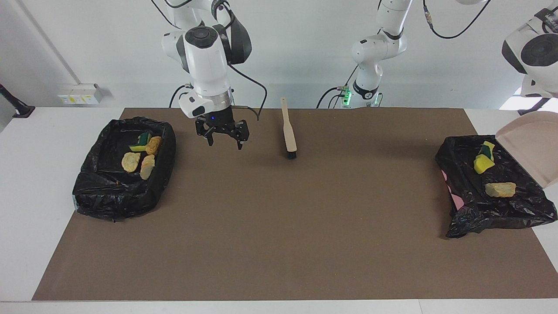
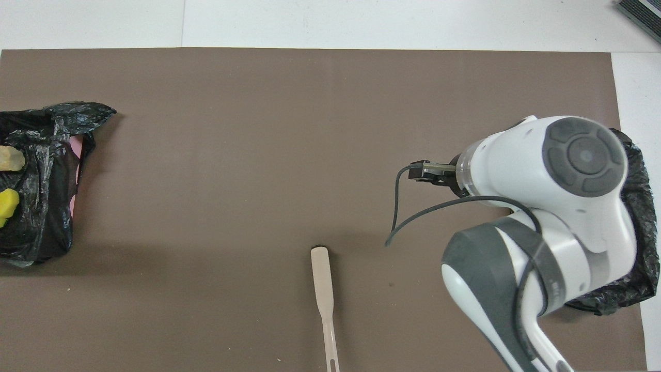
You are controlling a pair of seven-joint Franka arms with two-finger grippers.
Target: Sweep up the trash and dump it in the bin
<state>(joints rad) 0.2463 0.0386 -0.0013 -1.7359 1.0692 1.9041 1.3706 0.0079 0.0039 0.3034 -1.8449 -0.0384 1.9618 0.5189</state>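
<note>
On the tabletop (image 1: pixel 279 261), my two black-lined bins hold the trash: crusty tan lumps (image 1: pixel 139 162) and green-backed yellow sponge (image 1: pixel 483 162). My left gripper, out of sight, is clamped on the tilted dustpan (image 1: pixel 534 144); my right gripper (image 1: pixel 224 140) hangs spread over the mat.

**Clearance check: brown mat**

Mid-mat is open. One obstacle lies on it: the brush (image 1: pixel 289 131), flat, handle toward the robots. A black-lined bin (image 1: pixel 124 168) blocks the right arm's end; another lined bin (image 1: pixel 488 187) blocks the left arm's end, with the tilted dustpan (image 1: pixel 534 146) over its outer rim. The right gripper (image 1: pixel 222 138) hangs between brush and bin, above the mat.
</note>
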